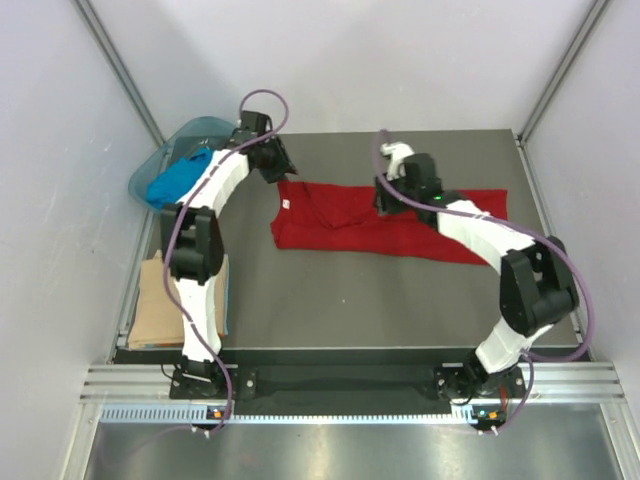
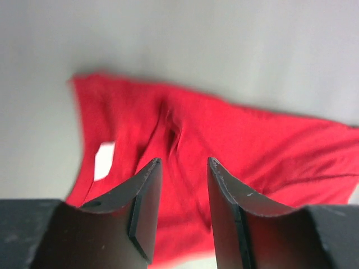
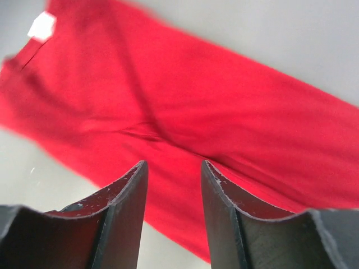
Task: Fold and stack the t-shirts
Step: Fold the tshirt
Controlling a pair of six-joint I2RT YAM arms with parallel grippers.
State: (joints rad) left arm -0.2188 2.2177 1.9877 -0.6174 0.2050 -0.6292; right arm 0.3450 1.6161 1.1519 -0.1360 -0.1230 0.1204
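Note:
A deep red t-shirt (image 1: 340,228) lies on the dark table as a long band, with its white neck label (image 1: 286,205) at the left end. Just beyond that end hovers my left gripper (image 1: 281,172), open and empty. In the left wrist view the red t-shirt (image 2: 224,134) and its label (image 2: 104,159) lie below the left gripper (image 2: 184,162). My right gripper (image 1: 386,204) is over the band's far edge near its middle, open and holding nothing. The right wrist view has the red t-shirt (image 3: 196,101) under the right gripper (image 3: 174,165). A bright blue t-shirt (image 1: 180,178) lies crumpled in the basin. A tan t-shirt (image 1: 160,300) lies folded at the left.
The translucent teal basin (image 1: 203,124) stands at the table's far left corner, next to the left arm. The tan t-shirt rests on the table's near left corner. White walls close in on both sides and at the back.

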